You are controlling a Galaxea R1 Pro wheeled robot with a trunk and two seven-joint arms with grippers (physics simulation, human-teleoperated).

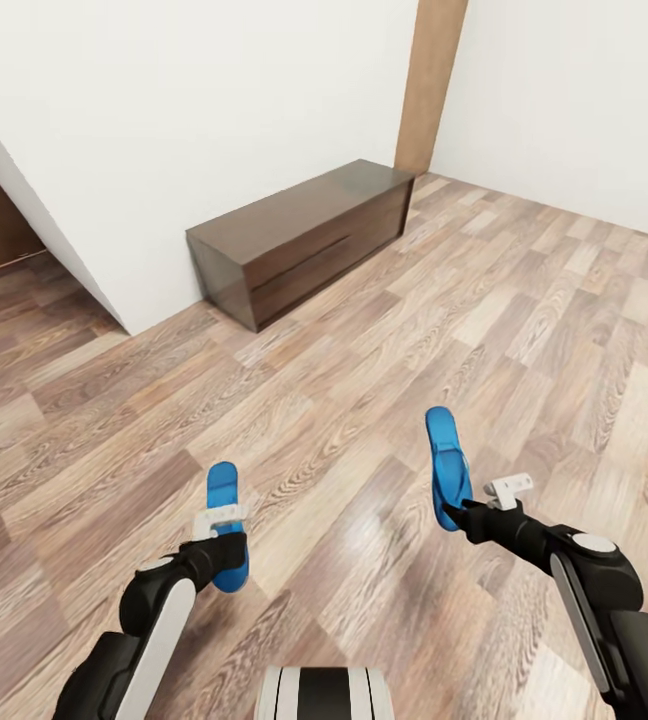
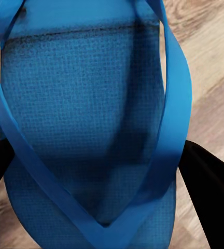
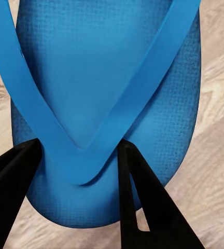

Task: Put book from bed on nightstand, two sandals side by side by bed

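Left sandal [image 1: 226,520]: it is hanging above the floor at the near left, toe end pointing back toward the robot, with the left end effector [image 1: 222,545] clenching its near end; in the left wrist view the sandal [image 2: 86,129] is sitting between the two dark fingers [image 2: 208,197], straps up.
Right sandal [image 1: 447,465]: it is being carried at the near right, higher and tilted on edge, the right end effector [image 1: 461,515] grasping its near end; in the right wrist view the black fingers [image 3: 138,202] are pinching the sole [image 3: 107,93] on either side of the strap's point.
Spacing: the two sandals are riding well apart, one per arm, roughly parallel.
Step in hand: by my reading, the sandals are being carried toward the bed, the setting-down not yet done.
Next move: it is calling for turning the base until the bed comes into sight, then lowering both soles flat, close together and aligned, beside it.
Book: I am not able to say where it lies, nor whether that part is done.
Long cabinet [image 1: 299,240]: a low dark-brown piece is standing against the white wall [image 1: 214,110] at the far centre; too long to be the nightstand.
Floor [image 1: 364,400]: wood planks are stretching out ahead of the arms.
In the way: the wall corner at the far left and the long cabinet are limiting forward travel.
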